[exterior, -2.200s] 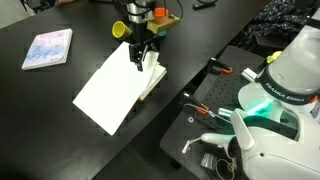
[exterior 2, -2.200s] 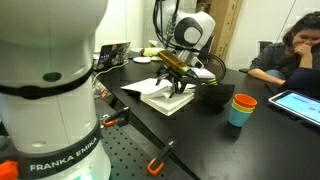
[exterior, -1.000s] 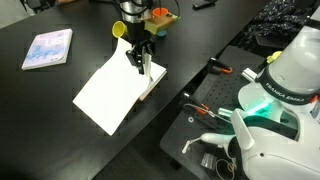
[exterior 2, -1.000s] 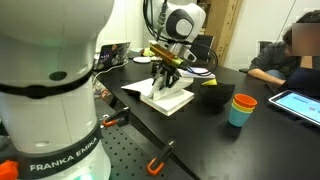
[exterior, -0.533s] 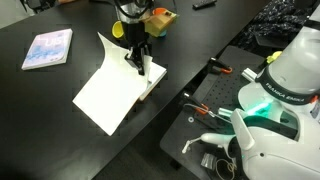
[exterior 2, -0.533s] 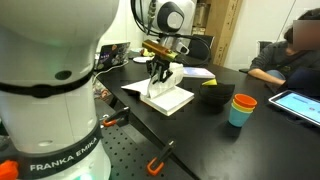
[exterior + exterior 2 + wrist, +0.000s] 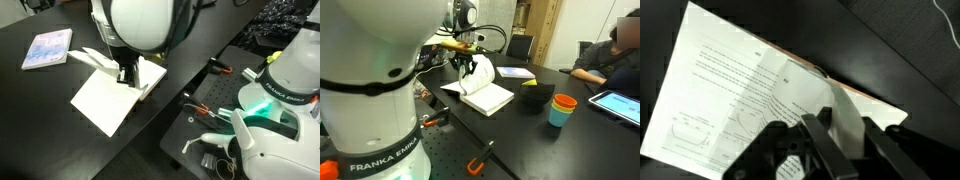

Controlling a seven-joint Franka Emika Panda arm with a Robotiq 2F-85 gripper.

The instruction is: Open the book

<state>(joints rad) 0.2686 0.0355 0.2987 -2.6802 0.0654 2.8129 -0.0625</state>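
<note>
The book [image 7: 105, 100] lies on the black table with white pages showing, and it shows too in an exterior view [image 7: 490, 98]. In the wrist view its printed page [image 7: 730, 90] spreads out to the left, with a tan cover edge along the far side. My gripper [image 7: 835, 118] is shut on a raised white leaf of the book, which stands upright between the two black fingers [image 7: 818, 140]. In both exterior views the gripper [image 7: 125, 72] [image 7: 470, 68] hangs over the book's middle with the leaf curling up from it. A large arm joint hides the area behind.
A thin pale blue booklet [image 7: 48, 47] lies at the far left. Orange-handled tools [image 7: 205, 105] rest on a perforated board beside my own base [image 7: 280, 80]. A black bowl [image 7: 534, 96], stacked cups [image 7: 561, 108], a tablet [image 7: 618, 103] and a seated person [image 7: 610, 55] are near.
The gripper shut on the book's leaf and carried it up and over towards the booklet side. The arm swung along and now covers the back of the table.
</note>
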